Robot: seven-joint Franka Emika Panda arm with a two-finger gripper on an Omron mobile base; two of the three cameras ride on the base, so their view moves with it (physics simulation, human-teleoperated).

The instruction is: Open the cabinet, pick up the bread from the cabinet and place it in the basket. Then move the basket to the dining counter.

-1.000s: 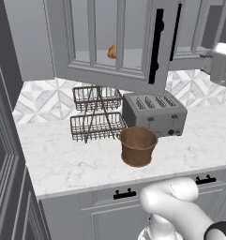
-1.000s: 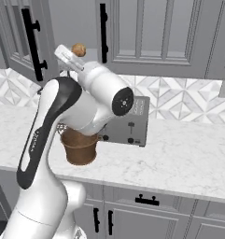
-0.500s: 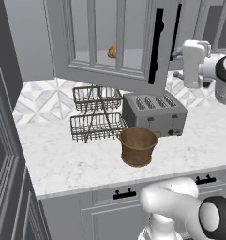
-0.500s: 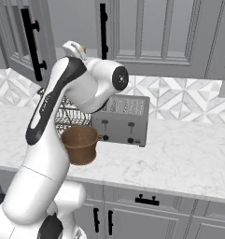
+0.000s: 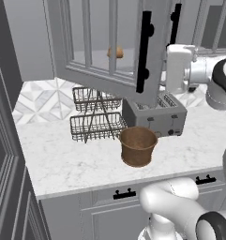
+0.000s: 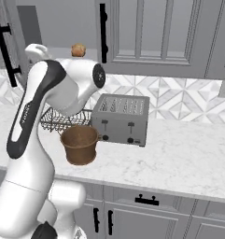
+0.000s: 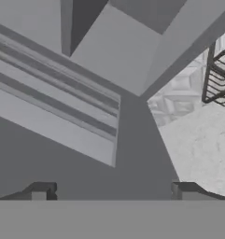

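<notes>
Swung open over the toaster (image 5: 154, 114): the cabinet (image 5: 105, 42) door, black bar handle (image 5: 143, 51) outward, the raised hand at the door's inner side. Behind the glass, above and left of the toaster, the bread (image 5: 115, 52). Just in front of the toaster, the basket (image 5: 138, 146), holding nothing visible. Left of the toaster, the black wire rack (image 5: 95, 119), tiers bare. Gripper (image 7: 113, 190) released, tips wide apart, grasping nothing.

The arm (image 6: 37, 140) is glossy white, built of thick rounded segments with dark grey bands at the joints. Its fingers (image 7: 41, 190) are small, dark grey, square-ended blocks.
</notes>
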